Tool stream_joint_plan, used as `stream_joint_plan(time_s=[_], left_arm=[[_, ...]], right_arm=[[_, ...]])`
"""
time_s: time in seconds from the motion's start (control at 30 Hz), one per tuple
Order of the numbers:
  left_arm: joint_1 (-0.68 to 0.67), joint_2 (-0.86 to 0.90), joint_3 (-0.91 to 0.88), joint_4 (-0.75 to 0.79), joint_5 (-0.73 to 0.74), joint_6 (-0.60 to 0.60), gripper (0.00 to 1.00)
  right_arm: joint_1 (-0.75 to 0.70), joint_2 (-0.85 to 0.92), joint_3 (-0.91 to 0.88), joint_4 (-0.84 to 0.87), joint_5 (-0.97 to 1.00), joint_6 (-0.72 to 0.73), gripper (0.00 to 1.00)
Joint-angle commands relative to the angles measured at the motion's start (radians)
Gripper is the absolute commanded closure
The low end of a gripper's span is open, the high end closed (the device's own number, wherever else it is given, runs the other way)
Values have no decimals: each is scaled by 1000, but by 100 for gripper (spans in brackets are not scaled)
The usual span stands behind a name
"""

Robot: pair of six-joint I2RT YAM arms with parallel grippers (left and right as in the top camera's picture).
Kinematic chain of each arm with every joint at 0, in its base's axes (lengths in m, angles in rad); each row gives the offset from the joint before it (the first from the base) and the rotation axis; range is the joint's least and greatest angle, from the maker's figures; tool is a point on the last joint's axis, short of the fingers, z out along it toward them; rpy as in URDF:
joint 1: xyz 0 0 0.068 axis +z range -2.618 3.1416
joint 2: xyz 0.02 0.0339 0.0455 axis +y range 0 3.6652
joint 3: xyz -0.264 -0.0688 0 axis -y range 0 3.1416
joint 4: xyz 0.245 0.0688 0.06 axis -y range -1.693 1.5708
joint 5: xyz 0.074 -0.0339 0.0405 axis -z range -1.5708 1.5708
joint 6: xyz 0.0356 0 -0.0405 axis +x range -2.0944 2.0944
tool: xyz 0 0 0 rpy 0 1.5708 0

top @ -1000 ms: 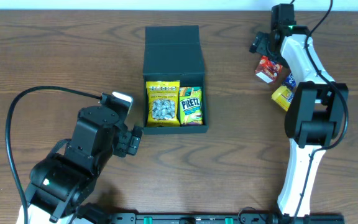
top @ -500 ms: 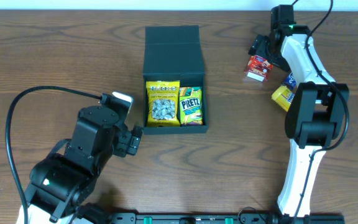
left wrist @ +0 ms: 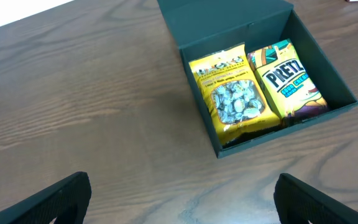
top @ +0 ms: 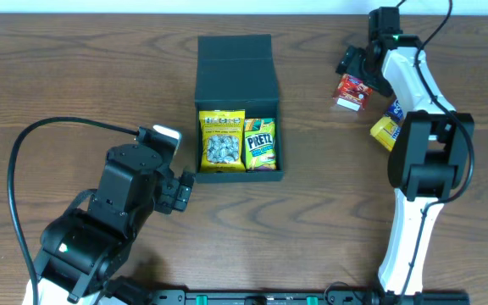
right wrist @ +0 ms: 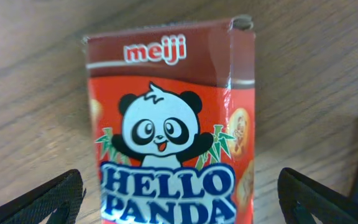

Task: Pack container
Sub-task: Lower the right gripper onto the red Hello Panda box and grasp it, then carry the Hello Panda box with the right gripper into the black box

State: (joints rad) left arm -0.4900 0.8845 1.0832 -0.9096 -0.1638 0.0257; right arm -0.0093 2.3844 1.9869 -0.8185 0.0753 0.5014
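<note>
**Overhead view: right pincer [top: 352, 72] wide at a red snack box [top: 352, 91], left pincer [top: 185, 191] wide near the container [top: 237, 85]**

On the right wrist camera, the right pincer [right wrist: 182, 205] has its jaws spread far apart, one dark fingertip [right wrist: 48, 199] low on the left and the other low on the right. The red snack box [right wrist: 166, 124], printed with a panda and the words "Hello Panda", lies flat on the wooden table [right wrist: 303, 74] between them. Bare wood shows on each side of it, so neither finger presses on it.

From above, this box sits at the far right of the table [top: 58, 68], well apart from the container. Nearer along the same arm lie a yellow packet [top: 383, 131] and a blue packet [top: 394, 108], the blue one mostly hidden by the arm.

The left pincer [left wrist: 185, 199] is also wide and holds nothing, with only its two fingertips showing at the bottom of its own camera view. It hangs just off the container's near left corner, not touching it.

The container [left wrist: 253, 31] is a dark shallow box in the middle of the table, its flap lid open and lying flat on the far side. Two packets lie side by side against its near wall: a yellow candy bag [top: 222, 138] on the left and a Pretz bag [top: 261, 144] on the right. They reach almost to the far wall.
</note>
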Motion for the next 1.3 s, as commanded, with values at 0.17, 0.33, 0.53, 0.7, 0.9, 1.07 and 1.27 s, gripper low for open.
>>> stream_joint_plan(time_s=[0.17, 0.33, 0.53, 0.7, 0.9, 1.07, 1.27], left_arm=[[0, -2, 7, 0, 0, -7, 5], [0, -2, 7, 0, 0, -7, 5], [0, -2, 7, 0, 0, -6, 5], [0, -2, 7, 0, 0, -7, 5], [0, -2, 7, 0, 0, -6, 5], [0, -2, 7, 0, 0, -6, 5], [0, -2, 7, 0, 0, -6, 5]], right_arm=[[1, 43, -8, 17, -5, -36, 1], [1, 55, -8, 23, -5, -46, 6], [1, 55, -7, 23, -5, -47, 19], [1, 54, 0, 13, -13, -47, 25], [2, 14, 28, -3, -84, -62, 30], [10, -48, 72, -38, -121, -100, 31], [24, -172, 88, -53, -327, -112, 34]])
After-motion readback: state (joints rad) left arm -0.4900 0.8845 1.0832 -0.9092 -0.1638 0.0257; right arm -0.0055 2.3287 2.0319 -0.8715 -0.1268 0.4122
